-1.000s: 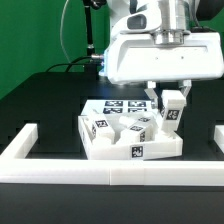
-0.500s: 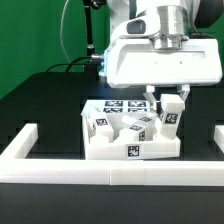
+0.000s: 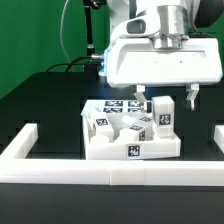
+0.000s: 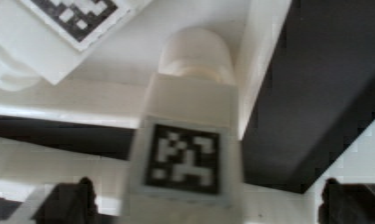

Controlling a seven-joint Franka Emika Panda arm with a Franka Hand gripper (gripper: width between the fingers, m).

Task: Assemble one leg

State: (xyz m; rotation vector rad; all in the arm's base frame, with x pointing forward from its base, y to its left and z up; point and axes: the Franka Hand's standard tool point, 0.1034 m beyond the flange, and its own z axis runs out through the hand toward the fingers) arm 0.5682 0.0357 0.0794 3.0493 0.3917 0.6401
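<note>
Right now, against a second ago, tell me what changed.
The claw has opened and let go of the leg; its fingers now stand clear on either side. The leg has shifted slightly toward the exterior view's left and stands straighter, at the tray-like piece's corner. The tray-like piece and the blocks in it turned slightly; the border bars stayed put.
</note>
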